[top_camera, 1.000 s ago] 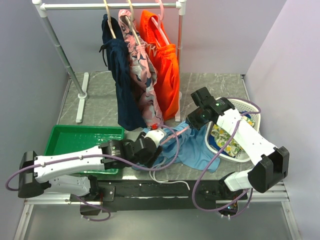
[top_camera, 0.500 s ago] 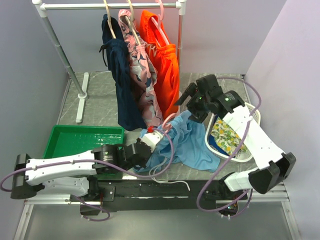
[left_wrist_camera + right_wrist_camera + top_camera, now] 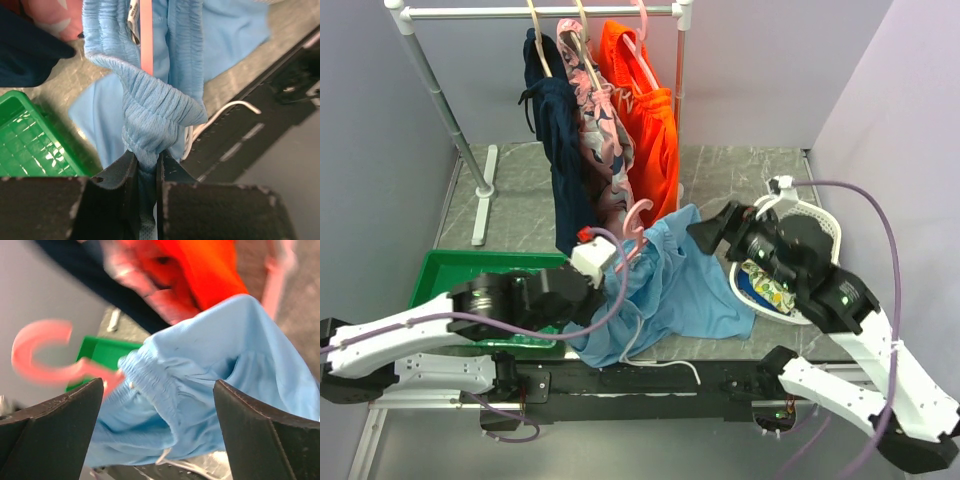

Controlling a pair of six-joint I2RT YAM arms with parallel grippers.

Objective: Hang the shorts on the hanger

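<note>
Since a second ago the left hand [image 3: 145, 167] has risen higher above the table [image 3: 750, 170], carrying the light blue shorts [image 3: 690, 290] and the pink hanger [image 3: 638, 215] up with it. The right hand [image 3: 708, 228] has let go and drawn back toward the white basket [image 3: 825, 222].

Nearest the arms' bases, the left hand is clenched on a bunched knot of the shorts' elastic waistband. The hanger's pink bar runs down behind that knot toward the jaws; whether it is pinched too cannot be told. Most of the cloth hangs from the grip and trails onto the table's near edge, beside the green tray [image 3: 460, 268].

Further out, the right hand stands wide open and empty, just clear of the shorts' raised edge. The hanger's hook pokes up above the waistband, close to the hem of the orange shorts [image 3: 655, 130] on the rack [image 3: 540, 12].

The risk, as I judge it, lies in that single grip. The waistband looks bunched on one side rather than spread along the bar, so the shorts could slide off. The hook could also snag the hanging clothes if it goes higher.
</note>
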